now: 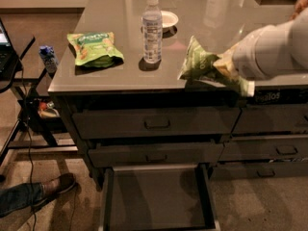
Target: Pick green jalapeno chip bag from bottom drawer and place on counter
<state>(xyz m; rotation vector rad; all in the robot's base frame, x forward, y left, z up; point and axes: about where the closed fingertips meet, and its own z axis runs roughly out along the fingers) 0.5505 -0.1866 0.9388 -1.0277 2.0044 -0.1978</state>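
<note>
The pale olive-green jalapeno chip bag (pixel 198 60) is held upright over the front right part of the counter (pixel 115 13), its lower edge at or just above the glossy top. My gripper (pixel 222 66) reaches in from the right on a white arm and is shut on the bag's right side. The bottom drawer (pixel 159 198) stands pulled open below, with a flat dark inside and nothing showing in it.
A brighter green bag with orange marks (pixel 94 47) lies on the counter's left. A clear water bottle (pixel 152 29) stands mid-counter, with a small white bowl (pixel 168 19) behind it. Two shut handled drawers (pixel 156 123) sit above the open one. A person's shoe (pixel 55 186) rests on the floor at left.
</note>
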